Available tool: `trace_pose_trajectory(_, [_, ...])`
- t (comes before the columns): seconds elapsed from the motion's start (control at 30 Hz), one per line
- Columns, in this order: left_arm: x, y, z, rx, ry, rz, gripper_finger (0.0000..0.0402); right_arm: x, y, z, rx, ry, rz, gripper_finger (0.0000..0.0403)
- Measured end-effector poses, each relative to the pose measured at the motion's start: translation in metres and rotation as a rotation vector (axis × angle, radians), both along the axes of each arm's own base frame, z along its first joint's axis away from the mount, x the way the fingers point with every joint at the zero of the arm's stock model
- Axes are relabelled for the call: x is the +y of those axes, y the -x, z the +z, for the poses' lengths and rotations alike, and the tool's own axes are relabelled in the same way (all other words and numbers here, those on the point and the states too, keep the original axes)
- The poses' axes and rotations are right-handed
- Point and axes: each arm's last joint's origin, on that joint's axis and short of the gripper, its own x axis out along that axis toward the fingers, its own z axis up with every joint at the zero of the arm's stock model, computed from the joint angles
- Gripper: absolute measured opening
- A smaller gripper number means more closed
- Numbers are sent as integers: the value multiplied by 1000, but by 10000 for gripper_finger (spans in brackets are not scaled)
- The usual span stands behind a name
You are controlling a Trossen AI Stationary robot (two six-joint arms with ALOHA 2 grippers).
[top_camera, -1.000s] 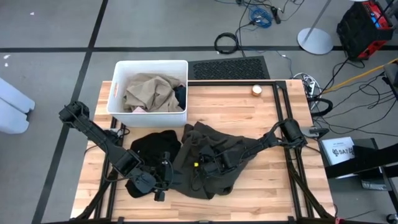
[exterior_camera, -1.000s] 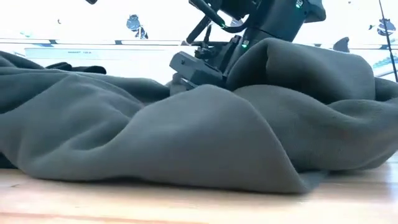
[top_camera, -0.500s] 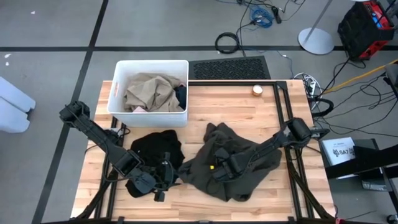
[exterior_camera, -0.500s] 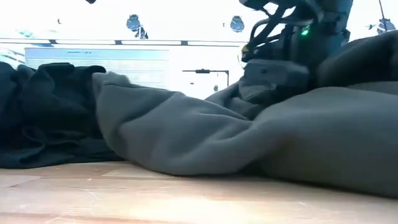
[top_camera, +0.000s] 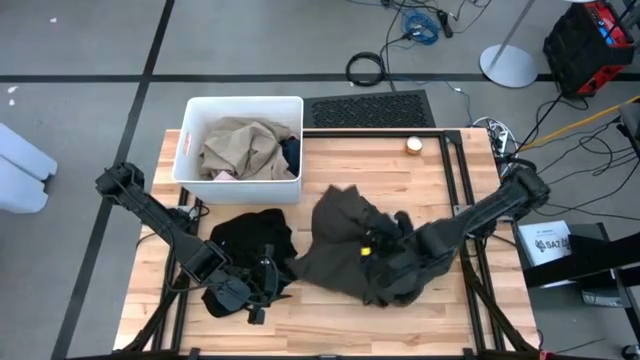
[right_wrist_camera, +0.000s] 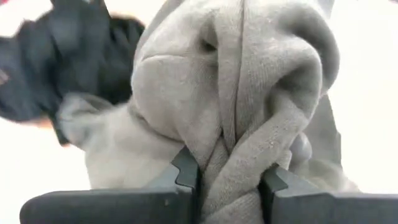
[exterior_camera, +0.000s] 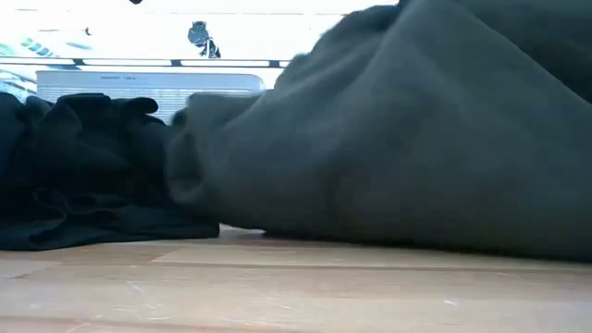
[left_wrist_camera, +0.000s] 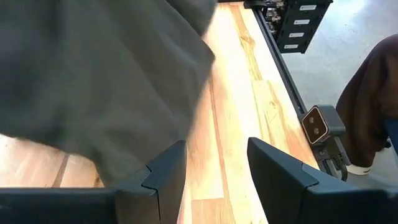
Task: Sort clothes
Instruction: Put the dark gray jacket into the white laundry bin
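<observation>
An olive-brown garment hangs bunched over the table's right half, and my right gripper is shut on it; in the high view that gripper is half buried in the cloth. A black garment lies in a heap left of the olive one, resting on the wood. My left gripper stands open by the black garment's near edge, with nothing between its fingers. The white bin at the far left holds a tan-beige garment, a dark teal one and a bit of pink. My right gripper pinches a gathered, twisted fold of the olive-brown garment between its two fingers; several layers are bunched in the gap. The cloth stands up in a lump in front of the fingers. The garment's left part lies on the table.
A small round roll sits near the table's far right. Bare wood runs along the near edge and behind the olive garment. A person's leg shows beyond the table's edge in the left wrist view.
My right gripper has gone toward the table's right edge with the olive-brown garment. The garment was spread out and touching the black one; now it is drawn together into a taller bunch farther right, its left edge pulled along the wood.
</observation>
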Motion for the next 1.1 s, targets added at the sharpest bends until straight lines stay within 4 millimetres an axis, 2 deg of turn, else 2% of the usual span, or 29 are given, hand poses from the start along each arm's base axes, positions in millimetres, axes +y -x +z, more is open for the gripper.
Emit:
trace_pose_trajectory(0.2, [0,0,0,5,24,15,180,-16,10,52,-257,181,12,63])
trace_pose_trajectory(0.43, [-4,-3,-8,28,25,24,180,-41,-5,111,-532,336,159,63])
trace_pose_trajectory(0.63, [-11,-11,-21,33,22,24,180,-83,-10,157,-868,498,269,62])
trace_pose_trajectory(0.87, [-24,-24,-45,54,32,0,180,-138,5,213,-1224,680,301,62])
trace_pose_trajectory(1.0, [-32,-34,-64,52,29,-1,180,-161,16,248,-1340,790,313,62])
trace_pose_trajectory(1.1, [-34,-41,-79,64,16,11,180,-174,15,270,-1383,855,307,62])
